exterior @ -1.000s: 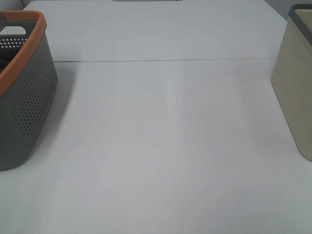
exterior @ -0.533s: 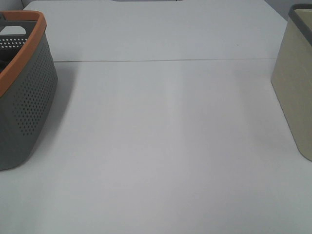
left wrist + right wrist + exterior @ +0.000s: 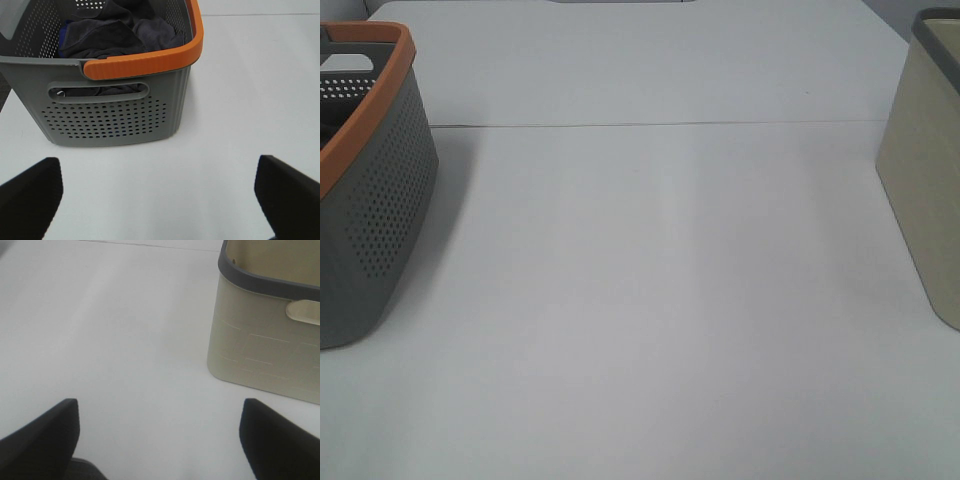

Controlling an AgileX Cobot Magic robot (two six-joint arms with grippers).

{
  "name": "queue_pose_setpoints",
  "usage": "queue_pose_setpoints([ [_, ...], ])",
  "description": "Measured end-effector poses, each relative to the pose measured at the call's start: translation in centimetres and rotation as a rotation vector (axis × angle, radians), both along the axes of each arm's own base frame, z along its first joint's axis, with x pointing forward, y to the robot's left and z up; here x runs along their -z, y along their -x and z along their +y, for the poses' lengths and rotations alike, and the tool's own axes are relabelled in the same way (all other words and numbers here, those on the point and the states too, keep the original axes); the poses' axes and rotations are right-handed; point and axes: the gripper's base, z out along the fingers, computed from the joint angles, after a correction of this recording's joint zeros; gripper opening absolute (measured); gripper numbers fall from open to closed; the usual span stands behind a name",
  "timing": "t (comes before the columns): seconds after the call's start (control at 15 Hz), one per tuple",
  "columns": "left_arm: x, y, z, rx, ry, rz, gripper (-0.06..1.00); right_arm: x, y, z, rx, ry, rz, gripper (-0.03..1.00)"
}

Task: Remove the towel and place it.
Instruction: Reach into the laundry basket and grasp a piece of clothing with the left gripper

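The dark charcoal-purple towel (image 3: 117, 36) lies crumpled inside the grey perforated basket (image 3: 110, 117) with an orange rim; part of it shows through the handle slot. In the exterior high view only the basket (image 3: 375, 200) shows at the left edge, and the towel is hidden there. My left gripper (image 3: 159, 200) is open and empty, held back from the basket's near wall above the table. My right gripper (image 3: 159, 437) is open and empty, short of a beige bin. Neither gripper shows in the exterior high view.
A beige bin (image 3: 272, 335) with a dark grey rim stands at the right edge of the table (image 3: 660, 290); it also shows in the exterior high view (image 3: 927, 170). A seam (image 3: 660, 124) runs across the white table toward the back.
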Motion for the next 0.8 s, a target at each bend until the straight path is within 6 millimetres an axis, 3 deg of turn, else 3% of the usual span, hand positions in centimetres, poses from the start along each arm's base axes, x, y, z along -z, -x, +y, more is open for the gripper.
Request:
queue_pose_setpoints([
  [0.8, 0.00, 0.00, 0.00, 0.000, 0.000, 0.000, 0.98, 0.00, 0.00, 0.00, 0.000, 0.000, 0.000, 0.78],
])
